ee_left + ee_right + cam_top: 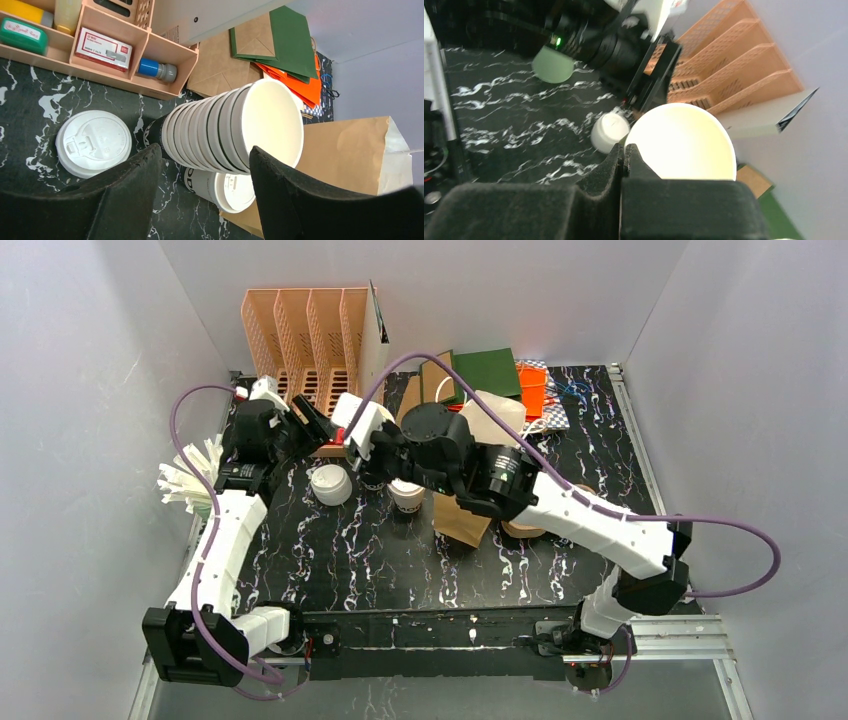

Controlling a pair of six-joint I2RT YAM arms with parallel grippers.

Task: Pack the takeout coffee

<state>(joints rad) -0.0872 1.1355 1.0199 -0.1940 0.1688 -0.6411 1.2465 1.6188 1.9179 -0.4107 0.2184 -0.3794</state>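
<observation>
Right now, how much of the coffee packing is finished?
Nothing looks packed: one lidded cup stands outside the brown bag. In hand: the right fingers pinch the rim of the top lidless cup. Remaining: putting the coffee into the bag.

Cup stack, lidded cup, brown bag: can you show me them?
cup stack (265, 125), left wrist view, inside of the front cup
lidded cup (237, 191), left wrist view, on its white lid
brown bag (345, 155), left wrist view, its flat side
</observation>
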